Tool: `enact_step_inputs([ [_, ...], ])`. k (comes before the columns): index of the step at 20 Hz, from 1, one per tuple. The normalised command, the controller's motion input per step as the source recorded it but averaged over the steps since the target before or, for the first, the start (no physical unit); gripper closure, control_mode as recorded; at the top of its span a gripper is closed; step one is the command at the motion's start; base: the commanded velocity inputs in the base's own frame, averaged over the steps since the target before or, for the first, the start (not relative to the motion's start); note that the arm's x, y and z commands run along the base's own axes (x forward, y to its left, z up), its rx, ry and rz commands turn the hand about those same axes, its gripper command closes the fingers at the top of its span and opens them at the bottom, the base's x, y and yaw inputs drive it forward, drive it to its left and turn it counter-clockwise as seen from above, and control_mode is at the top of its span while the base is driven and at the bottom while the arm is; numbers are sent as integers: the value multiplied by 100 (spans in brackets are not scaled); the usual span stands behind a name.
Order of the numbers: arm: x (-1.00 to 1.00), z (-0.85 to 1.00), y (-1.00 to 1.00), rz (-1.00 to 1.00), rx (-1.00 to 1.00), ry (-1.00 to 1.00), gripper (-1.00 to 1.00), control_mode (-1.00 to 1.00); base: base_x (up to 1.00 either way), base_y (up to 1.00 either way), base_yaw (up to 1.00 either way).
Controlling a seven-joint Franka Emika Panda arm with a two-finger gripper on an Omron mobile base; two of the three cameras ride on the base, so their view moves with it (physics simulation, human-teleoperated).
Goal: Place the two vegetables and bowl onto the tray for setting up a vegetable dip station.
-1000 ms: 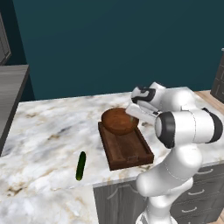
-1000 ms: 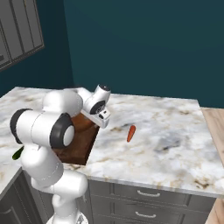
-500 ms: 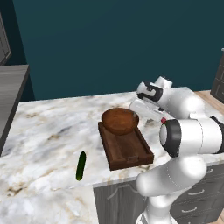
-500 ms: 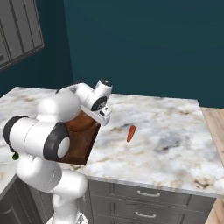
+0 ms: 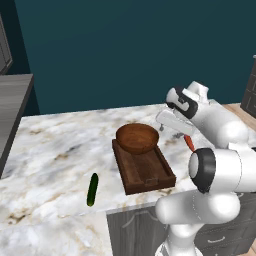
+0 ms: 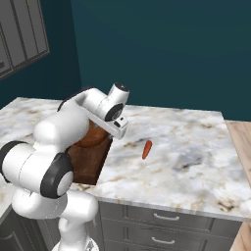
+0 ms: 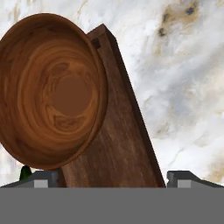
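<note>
Count: one bowl, one tray, two vegetables (one cucumber, one carrot), one robot arm with one gripper.
Bowl (image 5: 137, 138): round, brown wood with a smooth turned grain and a reddish-brown inside; it sits on the far end of the tray, about as wide as the tray, its rim reaching over the tray's edges.
Tray (image 5: 148, 172): dark brown wood, rectangular, with a raised rim; it lies on the counter with its near end at the front edge. The near half is bare.
Cucumber (image 5: 92, 189): slim, dark green, smooth, shorter than the tray; it lies flat on the counter at about 9 o'clock from the tray's near end, well apart from it.
Carrot (image 6: 146, 149): small, slim, red-orange stick with a tapered end; it lies on the counter at about 3 o'clock from the tray, apart from it.
Counter (image 6: 186, 157): white marble with grey and tan veining, polished; grey drawers with metal pulls beneath.
Gripper (image 6: 119, 128): white hand with small dark tips, hanging in the air at about 3 o'clock from the bowl, between bowl and carrot. In the hand view the tips stand far apart, one at each side, with nothing between them; jaws wide, holding nothing.
Wall (image 5: 125, 50): flat, deep teal, behind the counter.
</note>
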Motion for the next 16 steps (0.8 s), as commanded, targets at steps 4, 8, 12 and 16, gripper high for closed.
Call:
enact_step_inputs([
  [4,-37,25,-33,5,-3,-2,-100,-100,0,0,0],
  [8,-34,20,-36,4,-6,-7,-100,-100,0,0,0],
  [12,-25,18,-38,5,-9,-7,-100,-100,0,0,0],
  [16,-7,0,-34,1,-14,-7,-100,-100,0,0,0],
])
